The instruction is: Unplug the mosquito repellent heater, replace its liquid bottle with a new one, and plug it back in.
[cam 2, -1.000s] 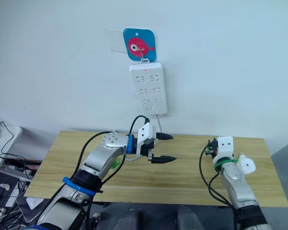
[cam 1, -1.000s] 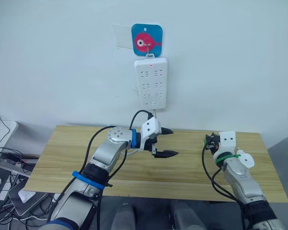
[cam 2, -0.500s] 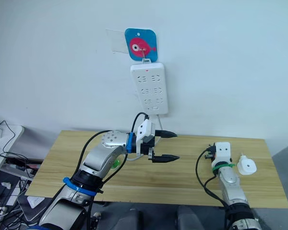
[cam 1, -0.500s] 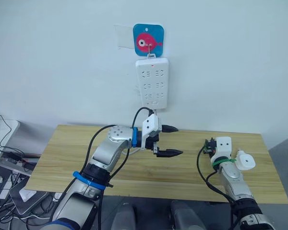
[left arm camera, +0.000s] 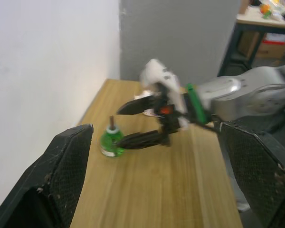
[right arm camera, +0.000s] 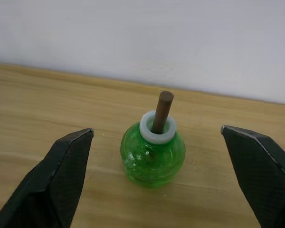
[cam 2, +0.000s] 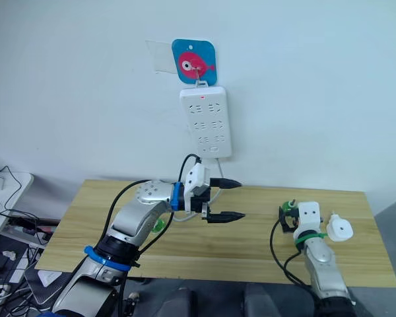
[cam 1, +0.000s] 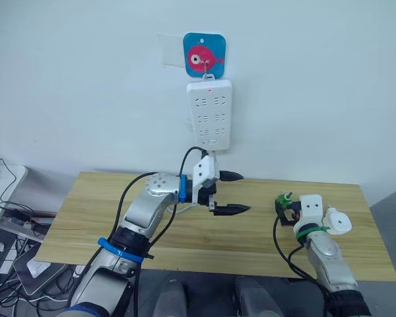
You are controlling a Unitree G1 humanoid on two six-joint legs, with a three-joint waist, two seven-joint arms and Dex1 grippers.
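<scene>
The liquid bottle [right arm camera: 153,154] stands upright on the worktop [cam 1: 251,231] between the released right pincer [right arm camera: 156,156]. Its tall wick could catch a finger and tip it. The left pincer [cam 1: 232,193] hovers released.

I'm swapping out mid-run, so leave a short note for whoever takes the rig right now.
Left gripper: open, empty, above the table's middle.
Right gripper: open, the uncapped green bottle standing on the table between its fingers, not gripped.
Heater: unplugged, on the table beside the right wrist.
Power strip: hanging on the wall.
A green item sits behind the left arm.
Left: fit the new bottle, replug the heater.
</scene>
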